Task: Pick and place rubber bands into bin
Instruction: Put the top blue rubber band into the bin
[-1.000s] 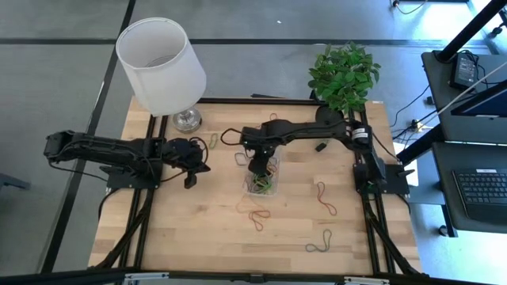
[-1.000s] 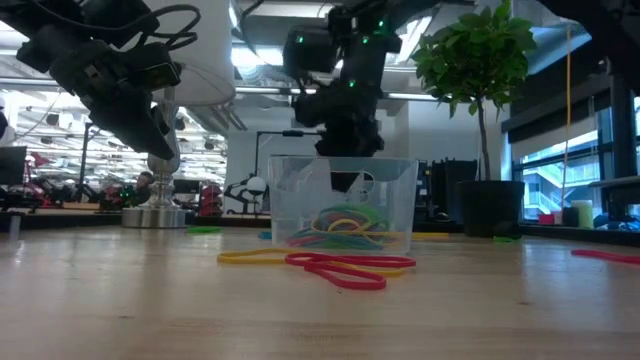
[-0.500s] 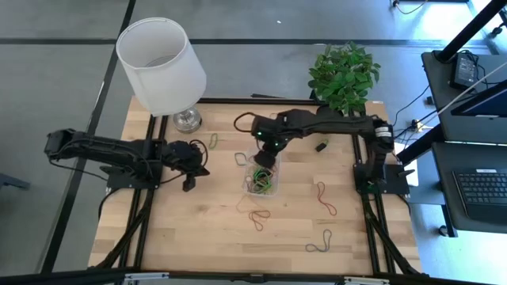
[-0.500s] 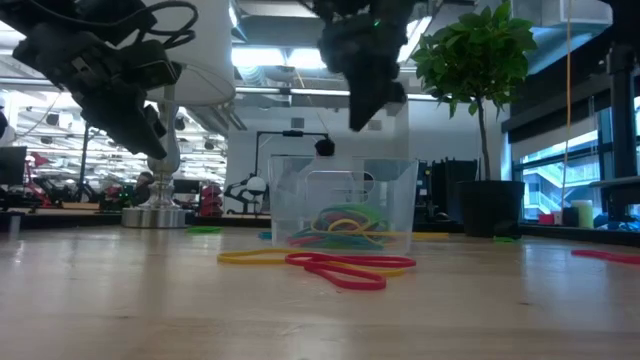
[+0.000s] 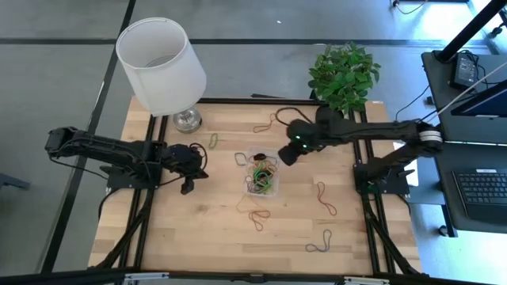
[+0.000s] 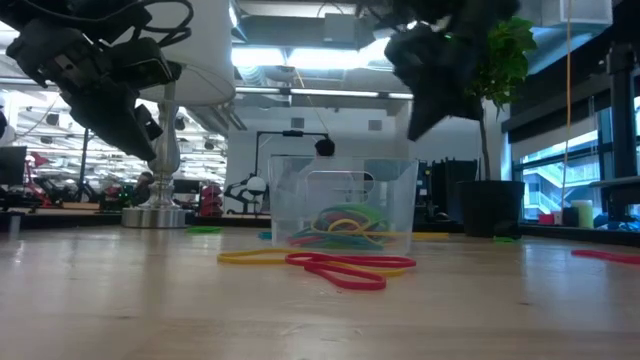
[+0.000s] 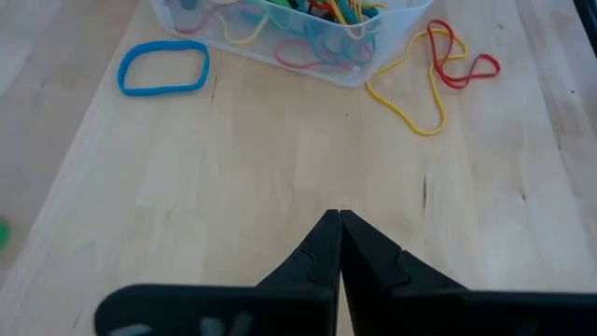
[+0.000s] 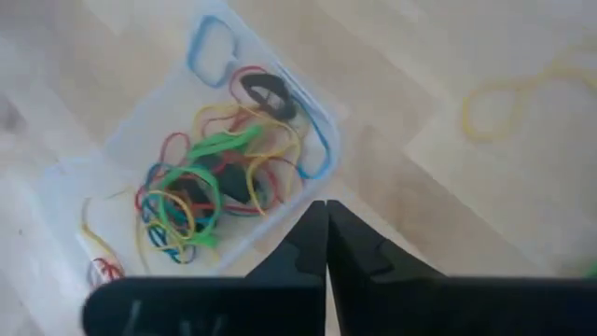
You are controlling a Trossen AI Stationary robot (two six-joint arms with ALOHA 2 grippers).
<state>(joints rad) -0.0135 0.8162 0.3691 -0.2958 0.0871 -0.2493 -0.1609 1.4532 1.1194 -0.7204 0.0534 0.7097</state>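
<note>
Bin (image 5: 261,170) at frame centre, rubber bands (image 5: 261,176) in it; lamp (image 5: 162,67) upper left, plant (image 5: 344,75) upper right.

The pale wooden desk (image 5: 198,229) under my fingers carries a clear plastic rectangular bin (image 5: 262,172) of coloured rubber bands (image 8: 201,191), just beside my right fingers. Loose thin bands (image 5: 257,216) lie beyond it, a blue loop (image 7: 163,69) ahead of my left fingers.
</note>
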